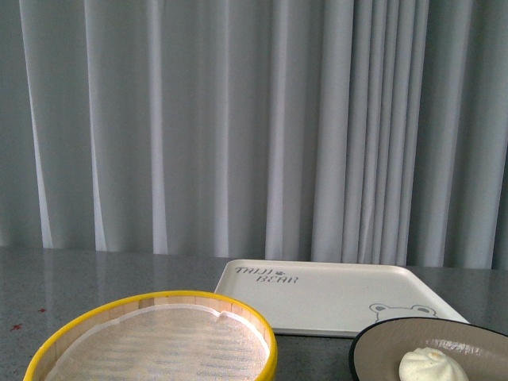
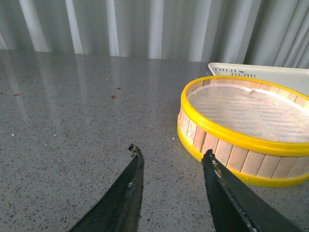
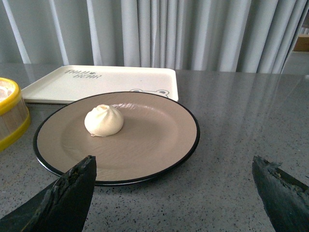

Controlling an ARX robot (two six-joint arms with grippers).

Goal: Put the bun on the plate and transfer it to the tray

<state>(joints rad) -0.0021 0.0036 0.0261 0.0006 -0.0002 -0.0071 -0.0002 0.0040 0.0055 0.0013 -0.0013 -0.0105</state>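
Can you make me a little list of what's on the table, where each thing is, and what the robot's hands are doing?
tray: nothing on it
plate: on the table, in front of the tray
bun: on the plate
steamer basket: only a white liner inside, left of the plate
left gripper: open, holding nothing
right gripper: open, holding nothing, facing the plate

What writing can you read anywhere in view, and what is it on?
"TAIJI BEAR": in two lines on the tray, clear in the front view.
In both wrist views the same lettering is harder to read.
Nothing is written on the bun, plate or steamer basket.
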